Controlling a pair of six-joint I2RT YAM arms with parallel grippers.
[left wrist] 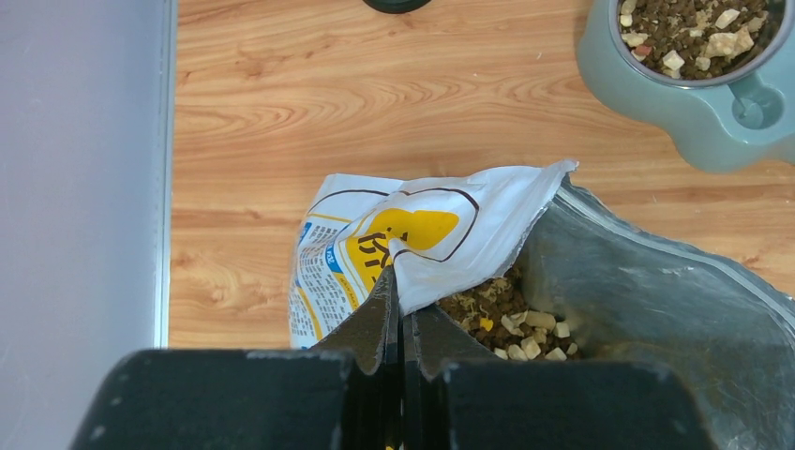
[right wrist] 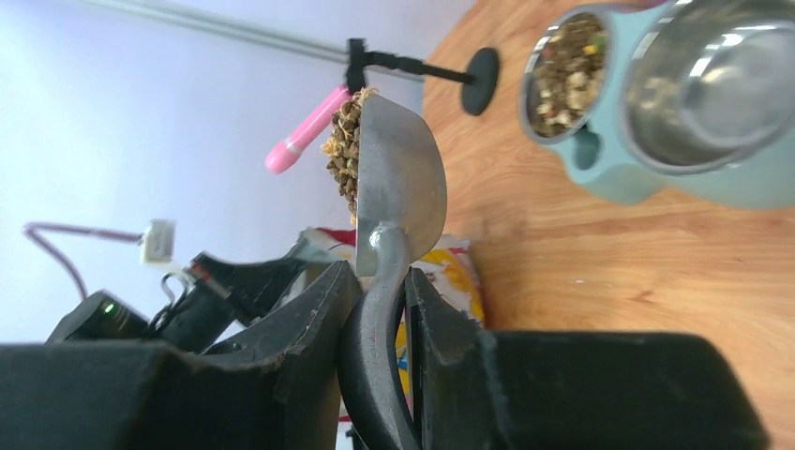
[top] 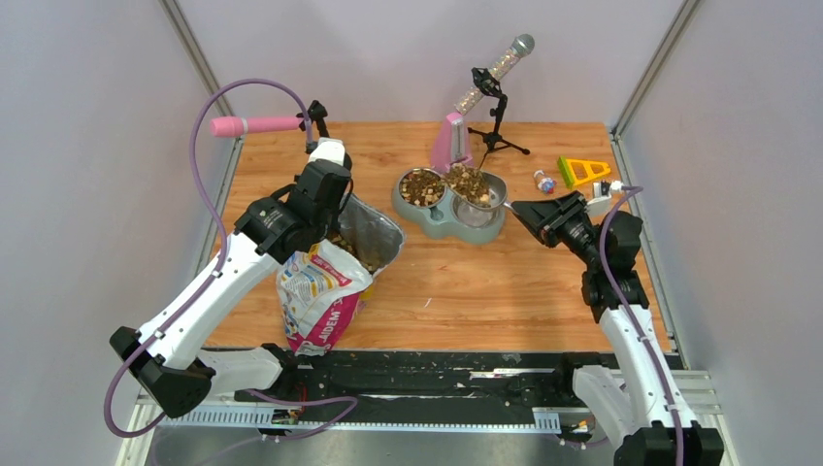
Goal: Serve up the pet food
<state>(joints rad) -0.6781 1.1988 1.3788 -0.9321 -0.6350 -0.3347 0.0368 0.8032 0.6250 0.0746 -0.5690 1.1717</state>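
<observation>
Reaching forward, right claw grips heaped scoop.

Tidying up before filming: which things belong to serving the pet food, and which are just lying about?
In use: pet food, scoop, bag, double bowl, left gripper, right gripper.
Lying about: pink microphone, silver microphone on stand, pink wedge, yellow triangle, small bottle.

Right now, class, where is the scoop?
The metal scoop, holding pet food, is held by the right gripper; in the top view it hangs right of centre over the teal feeder, at its right bowl.
</observation>
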